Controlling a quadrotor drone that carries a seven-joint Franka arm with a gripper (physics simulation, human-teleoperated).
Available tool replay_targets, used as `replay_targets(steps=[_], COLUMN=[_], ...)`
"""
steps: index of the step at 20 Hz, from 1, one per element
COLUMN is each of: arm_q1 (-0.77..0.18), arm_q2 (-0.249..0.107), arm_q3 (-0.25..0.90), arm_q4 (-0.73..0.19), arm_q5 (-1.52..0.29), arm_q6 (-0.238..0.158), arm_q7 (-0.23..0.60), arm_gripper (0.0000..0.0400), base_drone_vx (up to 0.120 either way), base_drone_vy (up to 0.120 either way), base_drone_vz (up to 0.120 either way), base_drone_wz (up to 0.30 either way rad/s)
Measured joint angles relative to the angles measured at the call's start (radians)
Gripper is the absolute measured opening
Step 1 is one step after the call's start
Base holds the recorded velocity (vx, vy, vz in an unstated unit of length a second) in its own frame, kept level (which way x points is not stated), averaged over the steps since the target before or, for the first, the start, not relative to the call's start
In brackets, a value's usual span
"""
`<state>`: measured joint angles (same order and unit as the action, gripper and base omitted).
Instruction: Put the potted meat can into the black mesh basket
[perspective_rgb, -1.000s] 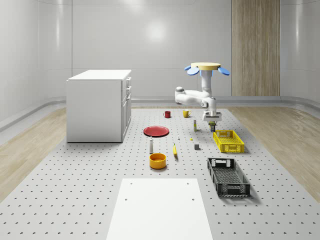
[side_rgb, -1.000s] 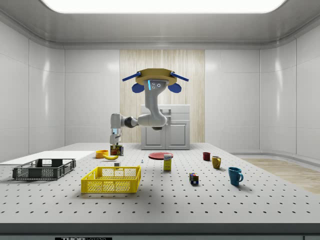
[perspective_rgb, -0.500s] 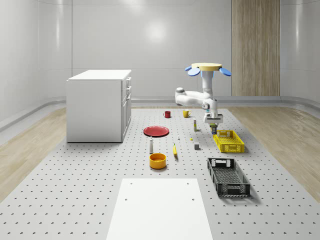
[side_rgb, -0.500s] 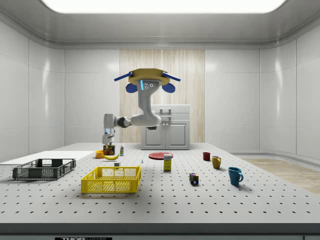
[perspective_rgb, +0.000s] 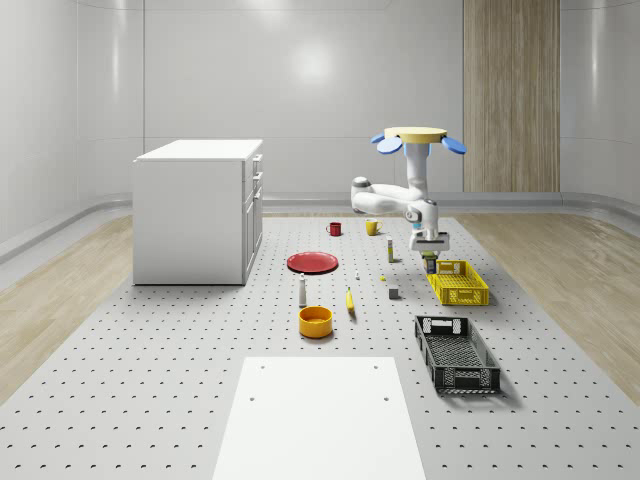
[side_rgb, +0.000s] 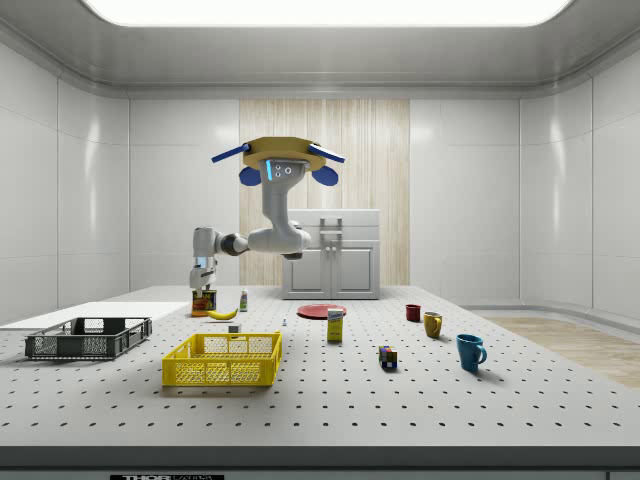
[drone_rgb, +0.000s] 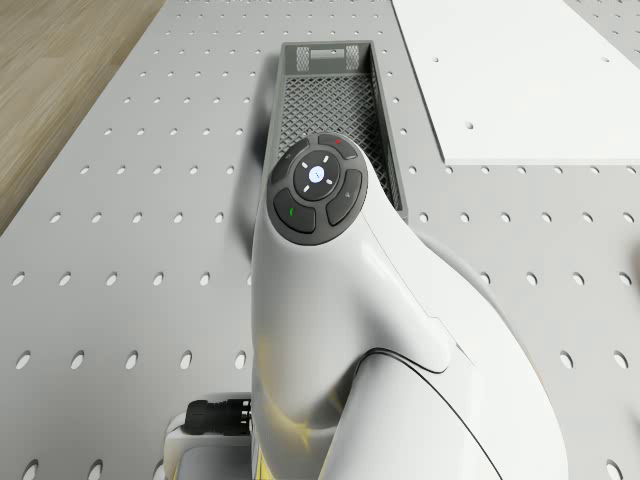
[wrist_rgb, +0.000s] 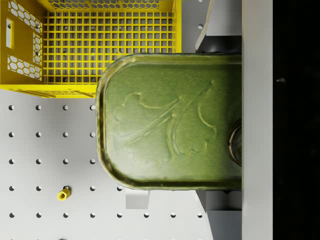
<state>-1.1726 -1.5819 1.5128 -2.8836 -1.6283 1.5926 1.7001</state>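
**A:** Closest to the whole-scene camera, a white panel (perspective_rgb: 320, 415) is laid on the perforated table (perspective_rgb: 150, 400). Next back, toward the table's right edge, the black mesh basket (perspective_rgb: 456, 352) is sat, with the yellow basket (perspective_rgb: 458, 282) parked further along that same edge.

**B:** And the potted meat can (perspective_rgb: 430, 262)?

**A:** It's held up off the table, clamped in the gripper (perspective_rgb: 430, 250), just left of the yellow basket. In the wrist view the can (wrist_rgb: 172, 120) is seen pinched between the fingers, so the pincer is closed down to the can's width. The drone (perspective_rgb: 418, 138) is hovering above the far part of the table, arm reached forward and down.

**B:** How's it expected to handle?

**A:** Probably rigid metal, a bit hefty, smooth sides, so slip is the likely worry. A grip across the flat faces looks right. Not fragile, I'd guess.

**B:** Rest of the room?

**A:** Further back a white cabinet (perspective_rgb: 198, 210) is stood near the table's left edge, then pale walls and a wood panel (perspective_rgb: 510, 95).
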Motion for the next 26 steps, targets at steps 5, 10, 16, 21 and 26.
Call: replay_targets(steps=[5, 10, 16, 21, 26], arm_q1=[0.000, 0.000, 0.000, -0.001, -0.001], arm_q2=[-0.003, -0.005, -0.007, -0.009, -0.011], arm_q3=[0.000, 0.001, 0.001, 0.001, 0.001], arm_q4=[0.000, 0.000, 0.000, 0.000, 0.000], arm_q5=[0.001, 0.002, 0.003, 0.003, 0.004], arm_q6=[0.003, 0.005, 0.007, 0.009, 0.010], arm_q7=[0.000, 0.000, 0.000, 0.000, 0.001], arm_gripper=[0.0291, 0.0291, 0.0291, 0.0291, 0.0291], base_drone_vx=[0.120, 0.120, 0.120, 0.120, 0.120], base_drone_vy=[0.000, 0.000, -0.027, 0.000, 0.000], base_drone_vz=[0.000, 0.000, 0.000, -0.120, -0.040], base_drone_wz=[0.000, 0.000, 0.000, 0.000, 0.000])
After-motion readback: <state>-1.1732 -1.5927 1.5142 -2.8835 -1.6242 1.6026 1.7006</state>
